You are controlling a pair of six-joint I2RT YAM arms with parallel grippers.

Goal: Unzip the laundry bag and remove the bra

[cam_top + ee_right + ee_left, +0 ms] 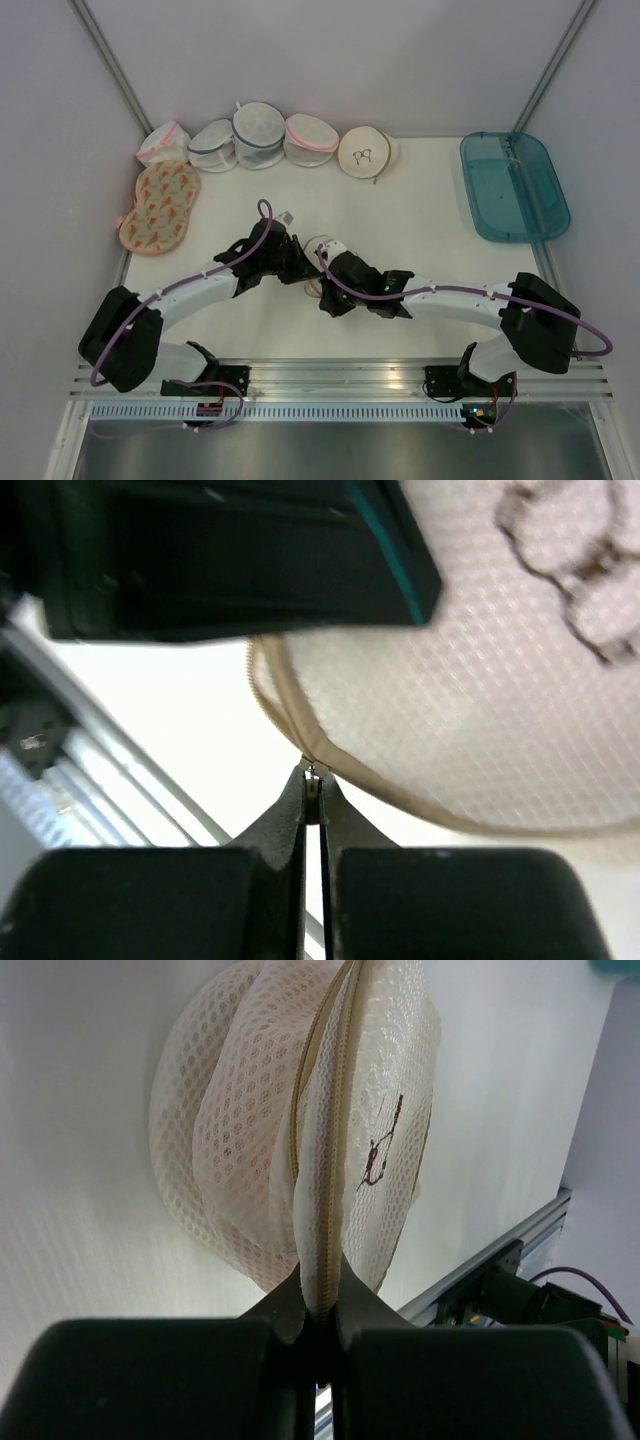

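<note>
Left gripper point(320, 1298) pinches bra-outlined laundry bag point(240, 1130).

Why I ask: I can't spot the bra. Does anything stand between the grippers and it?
Yes, the laundry bag itself: its zip looks shut along the stretch in view, and no bra shows. The left gripper pinches that zip, the right gripper the zip pull. Nothing else is in the way.
</note>
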